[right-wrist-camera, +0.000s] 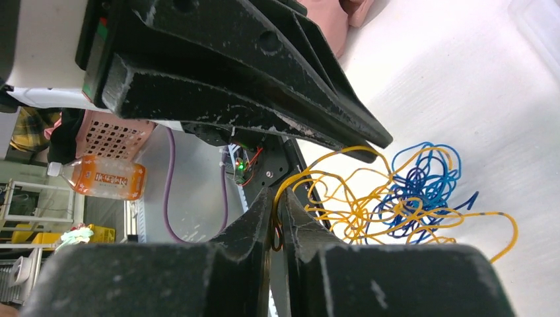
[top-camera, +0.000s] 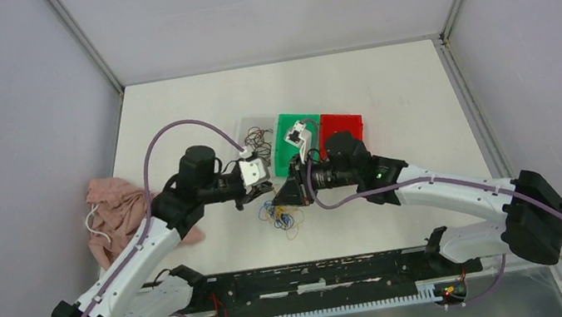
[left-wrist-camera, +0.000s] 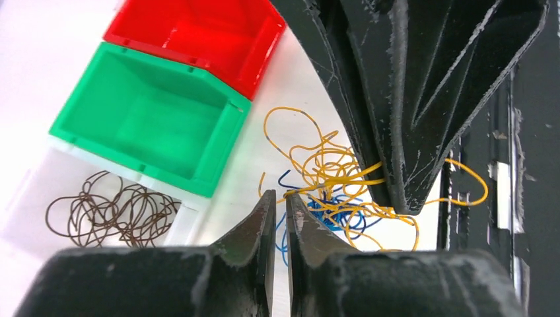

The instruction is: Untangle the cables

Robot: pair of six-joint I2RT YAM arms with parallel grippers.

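Yellow cables [left-wrist-camera: 330,165]: hold right gripper [left-wrist-camera: 399,198] clamped on them; check left gripper [left-wrist-camera: 280,198], nearly together, for a true pinch on a yellow cable [right-wrist-camera: 422,178]; draw apart slowly, toward 9 and 3 o'clock.

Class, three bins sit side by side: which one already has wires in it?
The clear bin at the row's end: brown wires lie in it; the green bin and red bin hold none.

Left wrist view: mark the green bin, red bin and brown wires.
green bin [left-wrist-camera: 142,122], left wrist view, bare floor.
red bin [left-wrist-camera: 198,30], left wrist view, bare floor.
brown wires [left-wrist-camera: 112,210], left wrist view, middle of the tangle.
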